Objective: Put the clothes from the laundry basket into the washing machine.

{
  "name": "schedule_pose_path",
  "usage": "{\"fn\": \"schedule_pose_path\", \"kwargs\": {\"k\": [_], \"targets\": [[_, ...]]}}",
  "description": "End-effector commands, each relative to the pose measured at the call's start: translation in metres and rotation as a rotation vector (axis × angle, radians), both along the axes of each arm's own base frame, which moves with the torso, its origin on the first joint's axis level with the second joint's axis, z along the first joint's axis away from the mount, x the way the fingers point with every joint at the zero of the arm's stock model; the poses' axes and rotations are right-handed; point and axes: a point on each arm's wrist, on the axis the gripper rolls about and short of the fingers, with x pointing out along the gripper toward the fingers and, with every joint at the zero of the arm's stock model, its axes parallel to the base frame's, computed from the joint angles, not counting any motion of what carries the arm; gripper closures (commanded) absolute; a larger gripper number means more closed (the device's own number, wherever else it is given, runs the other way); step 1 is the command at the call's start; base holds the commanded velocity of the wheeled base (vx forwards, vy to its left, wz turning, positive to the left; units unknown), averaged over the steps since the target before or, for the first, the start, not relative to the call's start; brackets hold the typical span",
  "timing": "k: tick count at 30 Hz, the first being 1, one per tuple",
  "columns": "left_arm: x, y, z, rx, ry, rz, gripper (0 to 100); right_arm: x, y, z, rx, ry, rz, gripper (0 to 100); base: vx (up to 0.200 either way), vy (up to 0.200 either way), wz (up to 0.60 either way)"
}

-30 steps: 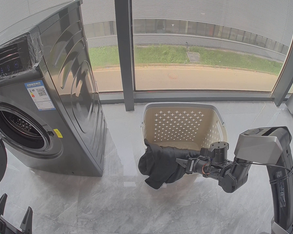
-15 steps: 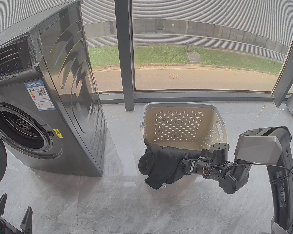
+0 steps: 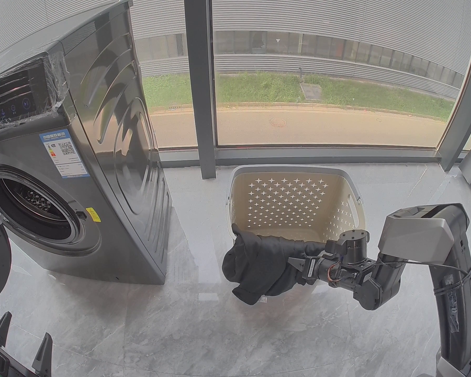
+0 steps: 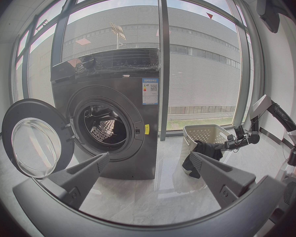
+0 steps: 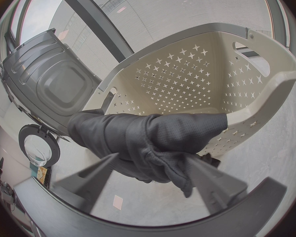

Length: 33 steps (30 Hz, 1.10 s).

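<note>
Dark garment (image 3: pixel 256 268) draped the near rim of the laundry basket (image 3: pixel 290 200); our right gripper (image 5: pixel 152 156) straddled it, jaws wide, left gripper (image 4: pixel 148 156) wide, empty. We judged grasping underway; next: close, lift toward the washing machine (image 3: pixel 104 174).

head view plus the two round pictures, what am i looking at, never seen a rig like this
It is a two-armed robot, each arm ending in a gripper. The head view is from a camera on its head, looking down at the floor. The two round pictures come from cameras on its wrists, so each shows its own gripper's fingers up close. On the floor stand a grey washing machine, its round door swung open, and a cream laundry basket. A dark garment hangs over the basket's near rim. The right gripper is open, its fingers on either side of a fold of that garment. The left gripper is open, holds nothing, and faces the machine.
</note>
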Motion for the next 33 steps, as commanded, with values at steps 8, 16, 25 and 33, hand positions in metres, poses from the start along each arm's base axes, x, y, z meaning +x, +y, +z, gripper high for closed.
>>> {"fn": "schedule_pose_path", "kwargs": {"k": [8,16,25,33], "targets": [[0.0,0.0,-0.005,0.0,0.003,0.0,0,0.016,0.003,0.001,0.012,-0.027,-0.008,0,0.0,0.0,0.0],[0.0,0.0,-0.005,-0.003,0.003,0.0,0,0.018,0.006,-0.001,0.013,-0.033,-0.004,100,0.0,0.0,0.0],[0.0,0.0,-0.005,-0.006,0.003,0.0,0,0.007,0.005,0.006,0.023,-0.043,0.003,100,0.0,0.0,0.0],[0.0,0.0,-0.005,-0.009,0.003,0.0,0,-0.025,-0.007,0.051,0.058,-0.158,0.004,100,0.0,0.0,0.0]]}}
